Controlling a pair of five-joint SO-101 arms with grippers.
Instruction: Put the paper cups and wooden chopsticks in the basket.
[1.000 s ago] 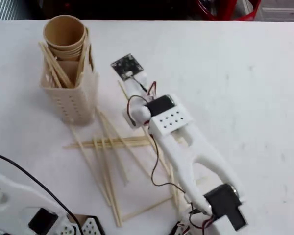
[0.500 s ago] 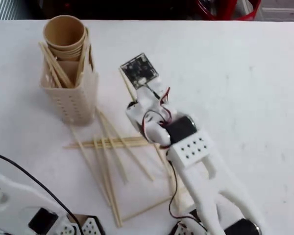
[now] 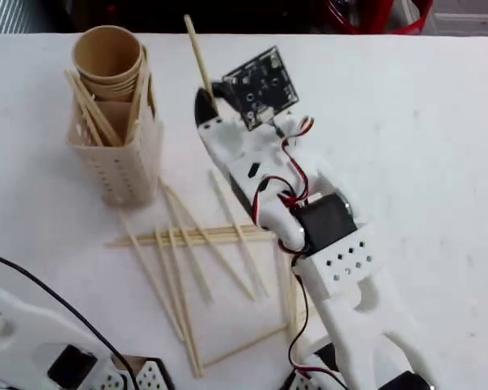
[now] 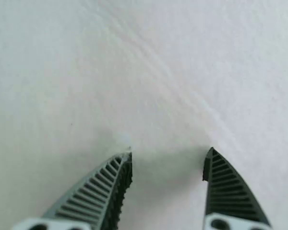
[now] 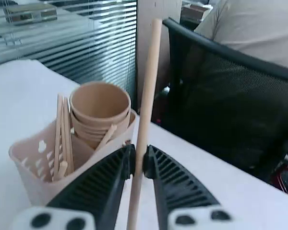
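Note:
My right gripper [image 3: 205, 104] is shut on one wooden chopstick [image 3: 199, 55], held lifted and pointing away, just right of the beige basket [image 3: 124, 166]. In the right wrist view the chopstick [image 5: 148, 96] stands upright between the fingers [image 5: 116, 172], with the basket [image 5: 33, 167] beyond. Stacked paper cups [image 3: 107, 58] and several chopsticks [image 3: 88, 106] sit in the basket. Several more chopsticks [image 3: 187, 244] lie crossed on the white table in front of it. My left gripper [image 4: 167, 163] is open over bare table, holding nothing.
The left arm's white base [image 3: 41, 341] sits at the near left corner. The right arm [image 3: 325, 252] stretches diagonally across the table's middle. The table's right half [image 3: 423, 146] is bare. A black chair [image 5: 230, 96] stands beyond the far edge.
The right arm rose and swung toward the far edge, lifting one chopstick off the table up beside the basket. The left arm stayed put.

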